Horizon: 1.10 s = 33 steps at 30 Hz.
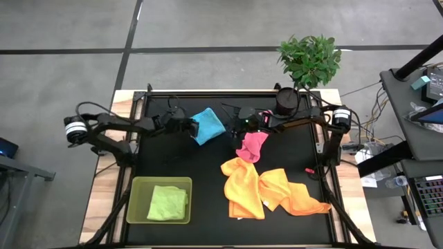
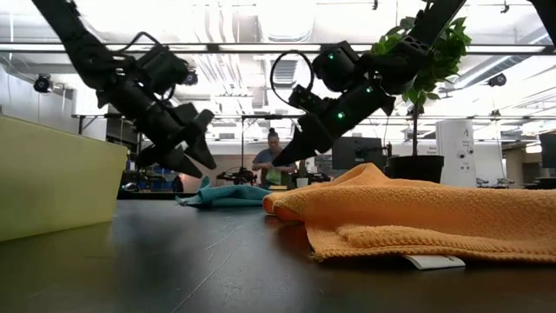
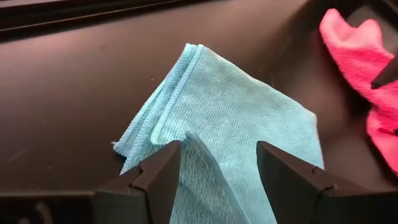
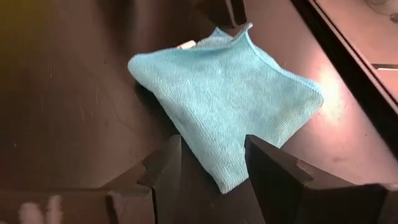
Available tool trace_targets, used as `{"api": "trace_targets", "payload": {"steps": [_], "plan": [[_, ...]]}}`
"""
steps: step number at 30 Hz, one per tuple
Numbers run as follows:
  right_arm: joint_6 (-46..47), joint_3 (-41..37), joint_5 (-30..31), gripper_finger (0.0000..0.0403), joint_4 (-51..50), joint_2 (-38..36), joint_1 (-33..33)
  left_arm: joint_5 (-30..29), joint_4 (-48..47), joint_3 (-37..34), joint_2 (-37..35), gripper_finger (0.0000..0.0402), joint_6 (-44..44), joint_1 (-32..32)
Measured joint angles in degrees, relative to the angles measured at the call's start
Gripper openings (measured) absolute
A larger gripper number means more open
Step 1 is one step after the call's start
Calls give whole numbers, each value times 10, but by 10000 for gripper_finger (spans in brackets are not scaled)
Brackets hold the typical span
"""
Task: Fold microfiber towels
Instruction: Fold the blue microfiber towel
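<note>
A light blue microfiber towel [image 1: 208, 125], folded to a small square, lies flat on the black table at the far middle. My left gripper [image 3: 217, 149] stands open at its left side, the fingertips [image 2: 201, 155] above the table; a raised corner of the towel [image 3: 194, 144] shows between the fingers. My right gripper [image 4: 211, 143] stands open at the towel's right side, slanting down toward it and clear of it [image 2: 291, 156]. A pink towel [image 1: 252, 145] lies crumpled just right of the blue one.
Crumpled orange towels [image 1: 273, 191] lie at the near right. A translucent lime tray [image 1: 138, 185] at the near left holds a folded lime-green towel [image 1: 167, 203]. A potted plant [image 1: 308, 66] stands at the far right edge. A person [image 2: 272, 161] shows in the room behind.
</note>
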Motion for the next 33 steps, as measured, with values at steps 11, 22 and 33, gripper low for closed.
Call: {"api": "trace_targets", "payload": {"steps": [11, 22, 33], "plan": [[0, -12, 0, 169, 13, 0, 0, -66, -123, 95, 97, 193, -45, 0], [20, -22, 0, 169, 11, 0, 0, -86, -246, 105, 93, 193, -74, -1], [12, -24, 0, 169, 17, 0, 1, -86, -250, 106, 60, 193, -32, -1]]}}
